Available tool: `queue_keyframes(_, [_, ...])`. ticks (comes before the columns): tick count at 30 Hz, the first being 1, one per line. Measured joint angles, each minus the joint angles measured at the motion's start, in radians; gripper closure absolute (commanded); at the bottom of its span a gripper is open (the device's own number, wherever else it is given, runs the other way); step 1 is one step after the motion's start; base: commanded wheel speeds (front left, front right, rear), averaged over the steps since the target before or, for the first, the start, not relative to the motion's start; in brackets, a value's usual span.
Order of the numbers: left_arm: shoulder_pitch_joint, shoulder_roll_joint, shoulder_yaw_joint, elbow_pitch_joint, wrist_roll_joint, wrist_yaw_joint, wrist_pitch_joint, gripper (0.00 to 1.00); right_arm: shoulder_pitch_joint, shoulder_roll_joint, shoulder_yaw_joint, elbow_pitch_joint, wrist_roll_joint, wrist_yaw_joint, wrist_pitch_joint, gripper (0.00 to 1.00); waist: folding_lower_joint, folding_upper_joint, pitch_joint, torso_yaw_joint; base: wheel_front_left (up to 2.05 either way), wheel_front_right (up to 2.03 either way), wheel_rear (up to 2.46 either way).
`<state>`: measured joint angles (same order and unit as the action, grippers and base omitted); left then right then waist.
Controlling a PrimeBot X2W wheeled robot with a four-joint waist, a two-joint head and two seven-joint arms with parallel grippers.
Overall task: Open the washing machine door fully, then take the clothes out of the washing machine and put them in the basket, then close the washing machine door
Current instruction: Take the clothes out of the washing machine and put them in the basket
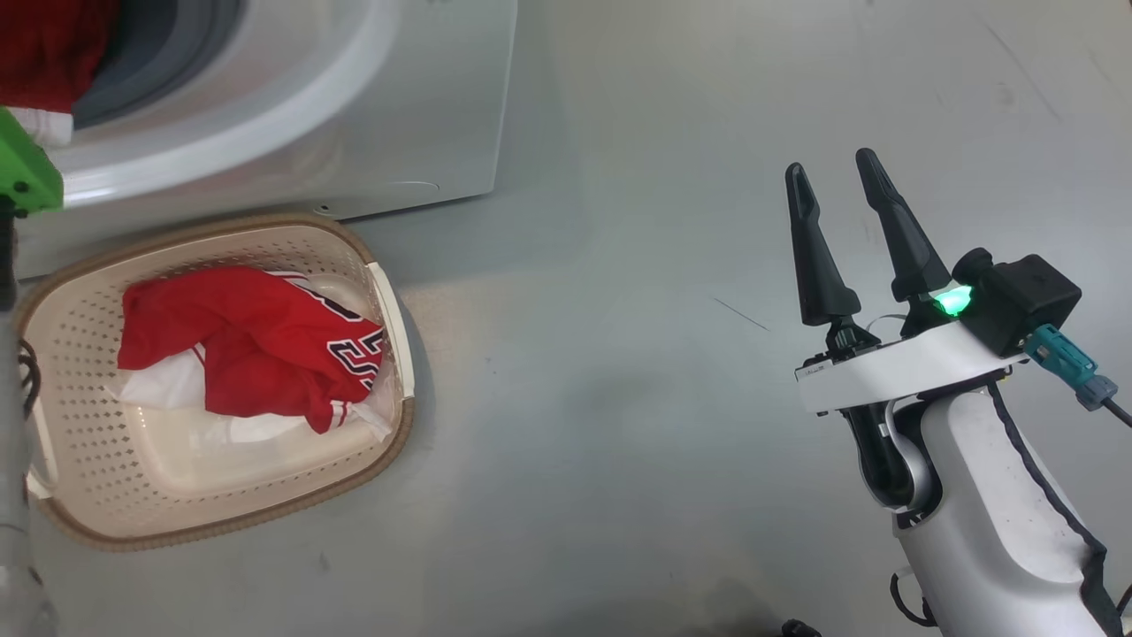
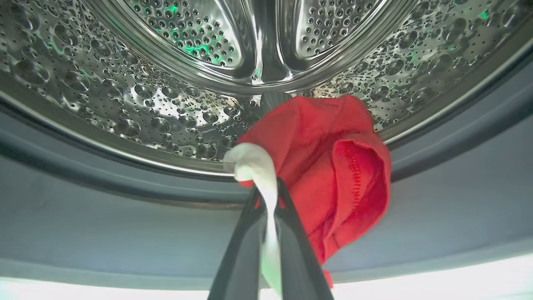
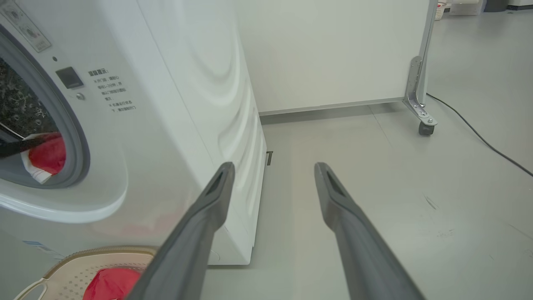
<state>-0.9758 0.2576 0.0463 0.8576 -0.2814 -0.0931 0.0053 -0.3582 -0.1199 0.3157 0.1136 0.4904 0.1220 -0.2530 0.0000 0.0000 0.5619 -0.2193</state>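
Note:
In the left wrist view my left gripper (image 2: 267,192) is shut on the white trim of a red jersey (image 2: 333,166), which hangs at the grey gasket in front of the steel drum (image 2: 166,83) of the washing machine (image 1: 371,133). That jersey also shows red (image 1: 49,44) in the washer mouth in the head view. Another red jersey (image 1: 256,345) with dark numbers lies in the cream basket (image 1: 80,442) on the floor before the washer. My right gripper (image 1: 836,172) hangs open and empty over bare floor to the right. The washing machine door is out of view.
A white wall panel with a metal leg on a caster (image 3: 424,127) stands beyond the washer, and a dark cable (image 3: 479,137) runs across the grey floor to its right. The basket's rim (image 3: 104,252) sits against the washer's base.

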Motion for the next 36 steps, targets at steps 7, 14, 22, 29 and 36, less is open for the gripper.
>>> queue_keyframes(7, [0.055,-0.041,-0.027,0.000,0.001,-0.016,-0.067,1.00,0.020,-0.008,-0.003,0.010,0.000,0.000,0.000,0.00,0.0000,0.0000,-0.057,0.039,0.00,0.00,0.00])
queue_keyframes(14, [0.127,-0.053,-0.053,-0.016,0.001,-0.019,-0.145,1.00,0.036,-0.007,-0.014,0.021,0.002,0.000,0.000,0.00,0.0000,0.0000,-0.112,0.077,0.00,0.00,0.00])
queue_keyframes(22, [0.210,-0.076,-0.082,-0.045,0.003,-0.027,-0.210,1.00,0.062,-0.007,-0.036,0.027,0.009,0.000,0.000,0.00,0.0000,0.0000,-0.171,0.104,0.00,0.00,0.00])
queue_keyframes(29, [0.262,-0.121,-0.117,-0.086,-0.001,-0.028,-0.228,1.00,0.088,-0.010,-0.057,0.028,0.009,0.000,0.000,0.00,0.0000,0.0000,-0.214,0.138,0.00,0.00,0.00])
queue_keyframes(36, [0.319,-0.137,-0.147,-0.131,0.015,-0.028,-0.244,1.00,0.105,-0.011,-0.056,0.028,0.009,0.000,0.000,0.00,0.0000,0.0000,-0.250,0.172,0.00,0.00,0.00])
